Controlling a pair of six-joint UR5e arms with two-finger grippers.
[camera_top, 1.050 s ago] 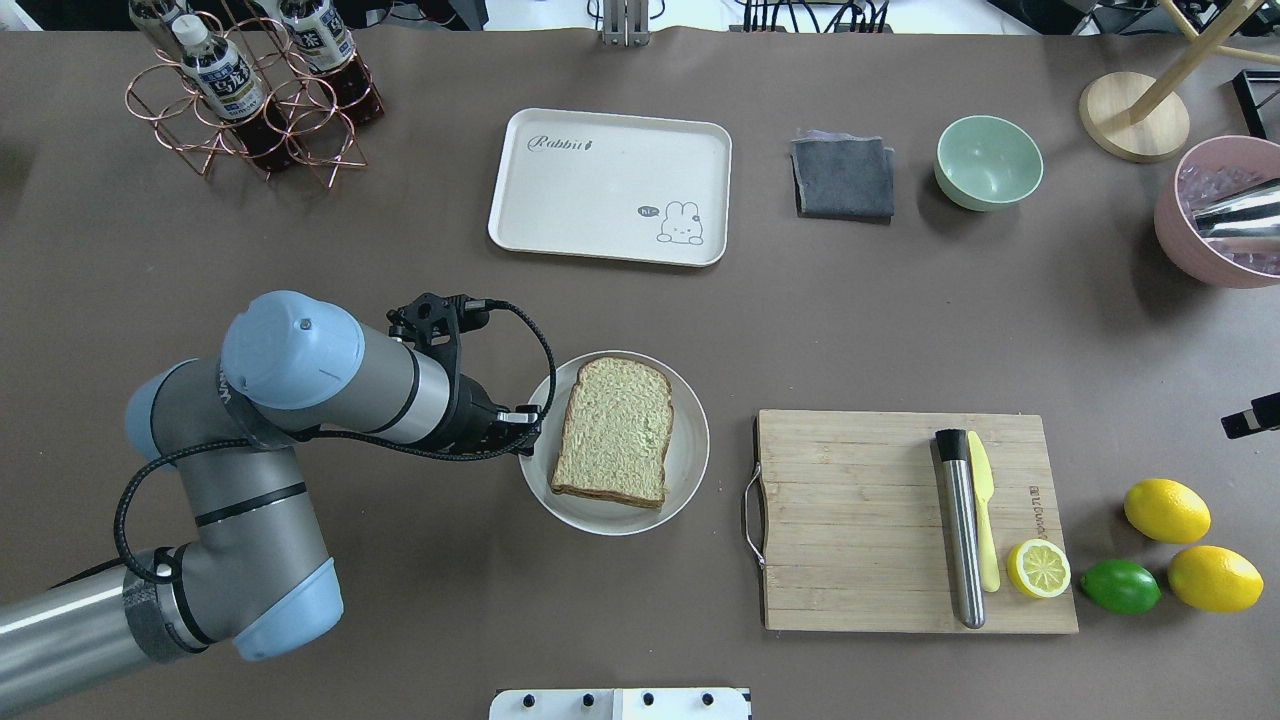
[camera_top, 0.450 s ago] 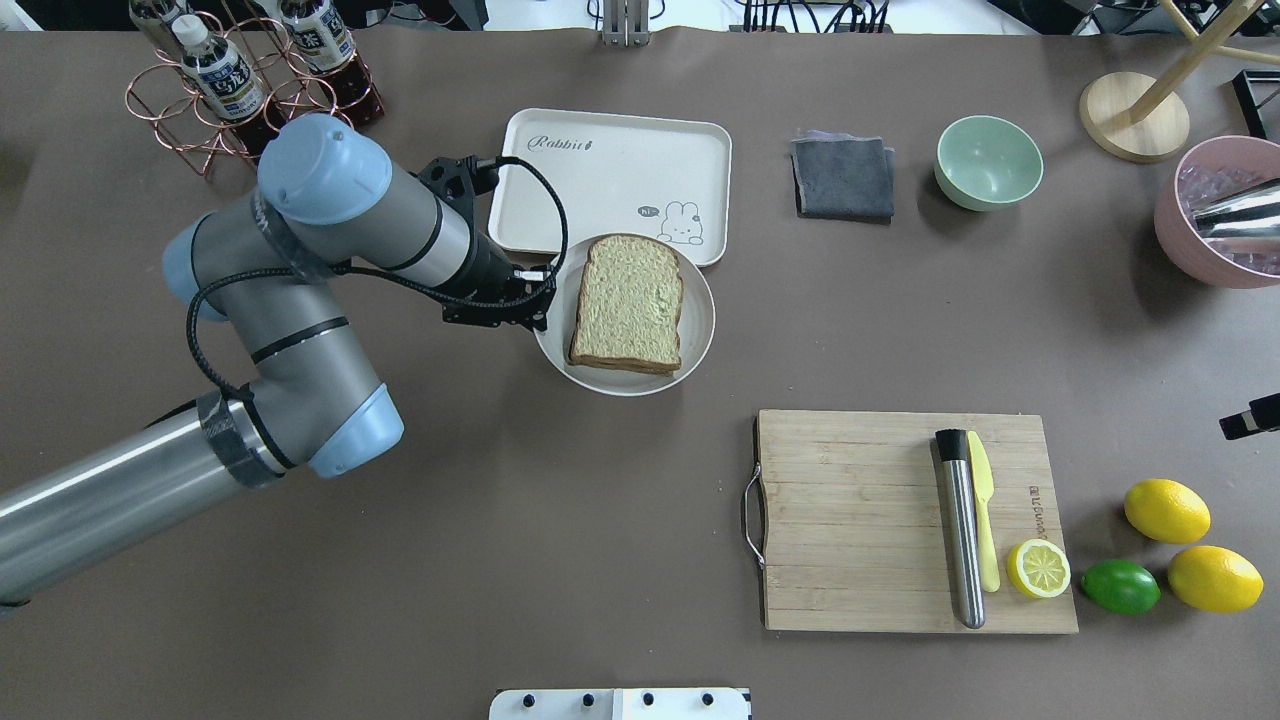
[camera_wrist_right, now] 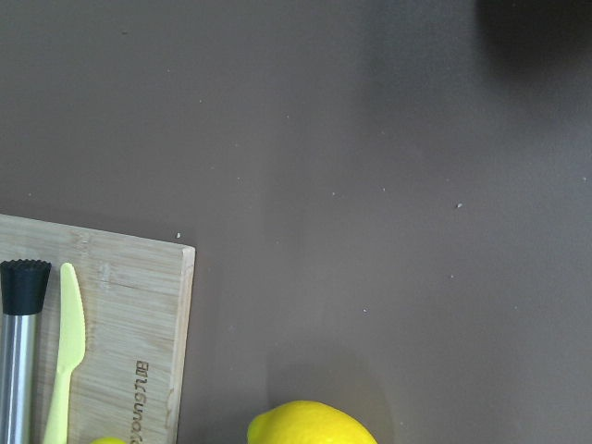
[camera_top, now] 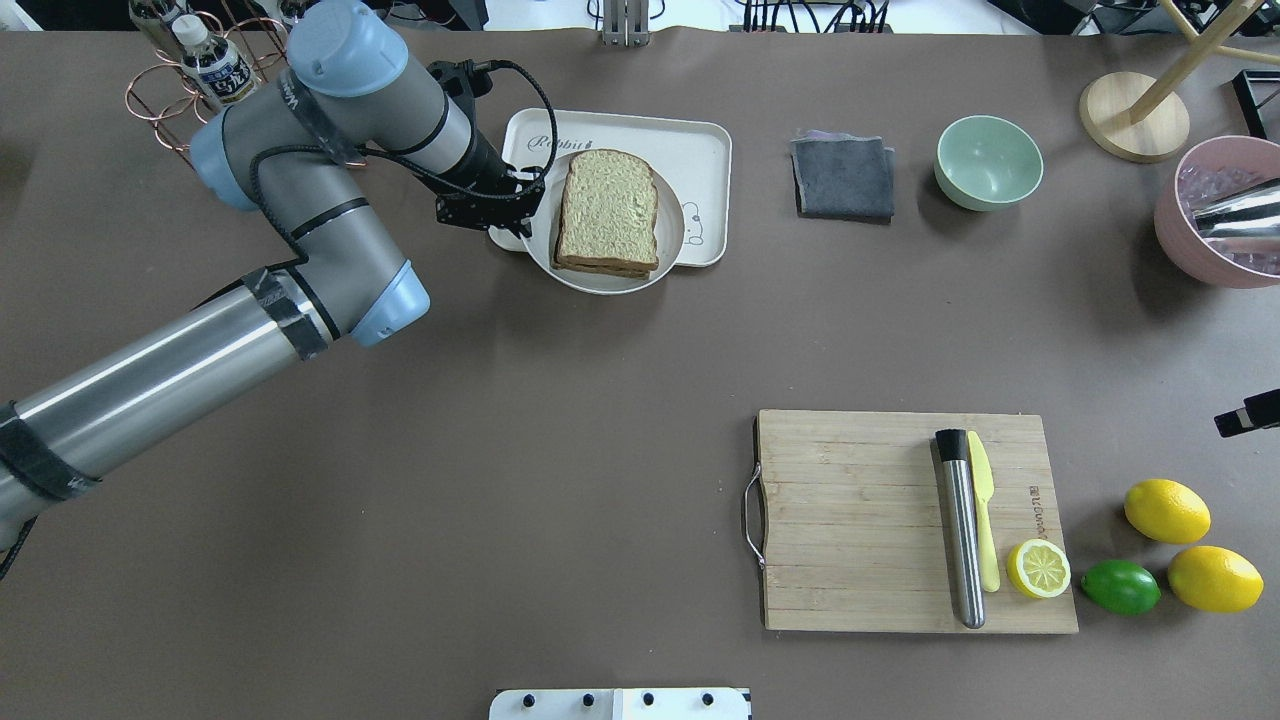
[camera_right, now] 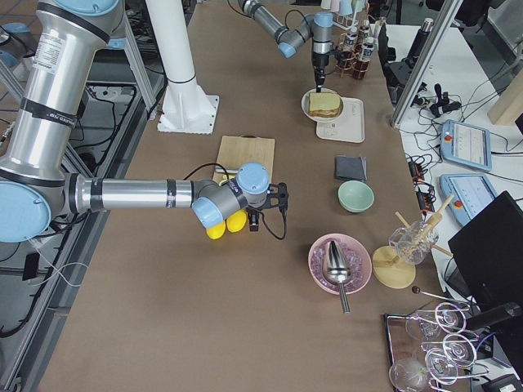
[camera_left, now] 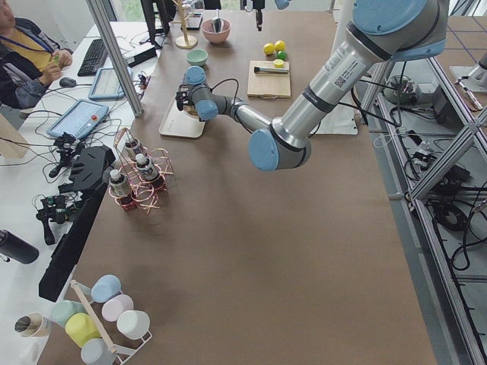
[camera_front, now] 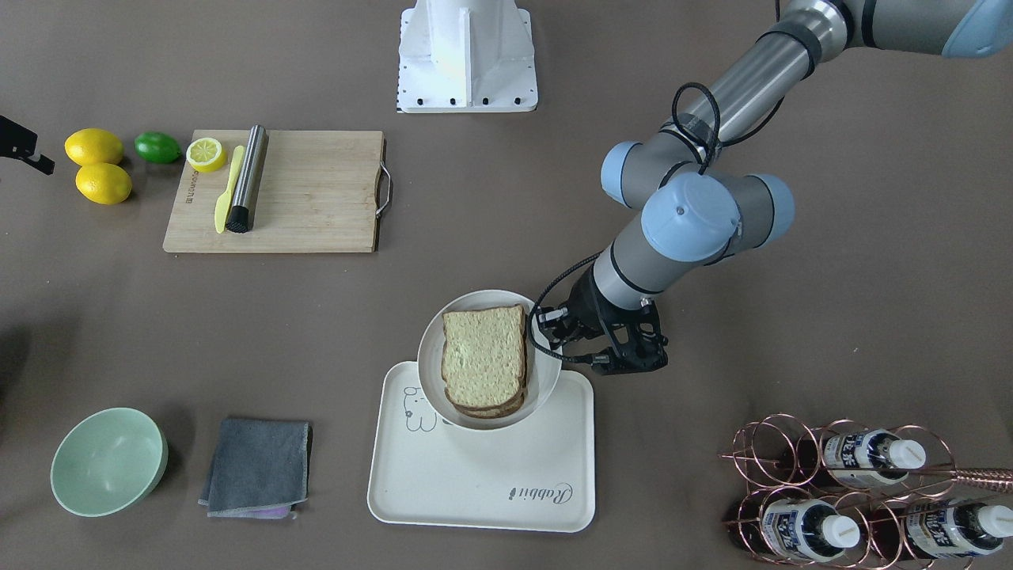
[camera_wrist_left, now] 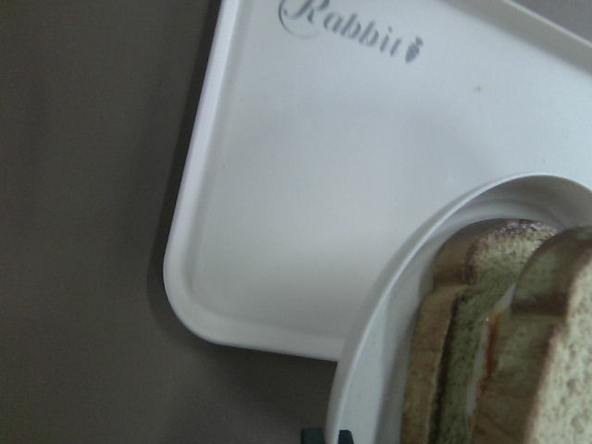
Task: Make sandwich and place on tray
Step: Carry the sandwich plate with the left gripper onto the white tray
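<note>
The sandwich [camera_top: 607, 210], two bread slices with egg showing between them in the left wrist view [camera_wrist_left: 499, 351], lies on a round white plate [camera_top: 600, 283]. My left gripper [camera_top: 530, 215] is shut on the plate's left rim. The plate overlaps the near half of the cream tray [camera_top: 690, 140]; I cannot tell whether it touches the tray. The front view shows the sandwich [camera_front: 484, 358], the plate [camera_front: 431, 340], the tray [camera_front: 475, 475] and the left gripper [camera_front: 554, 348]. Only a black bit of my right gripper [camera_top: 1248, 414] shows at the table's right edge, near the lemons; it is open.
A wooden cutting board [camera_top: 860, 520] with a metal muddler, a yellow knife and half a lemon lies at the near right. Two lemons [camera_top: 1166, 510] and a lime sit beside it. A grey cloth [camera_top: 843, 178], a green bowl [camera_top: 988, 162] and a bottle rack [camera_top: 200, 70] stand along the far side.
My left arm has carried the plate with the sandwich away from the table's middle to the far side, over the tray. The right arm has not moved.
</note>
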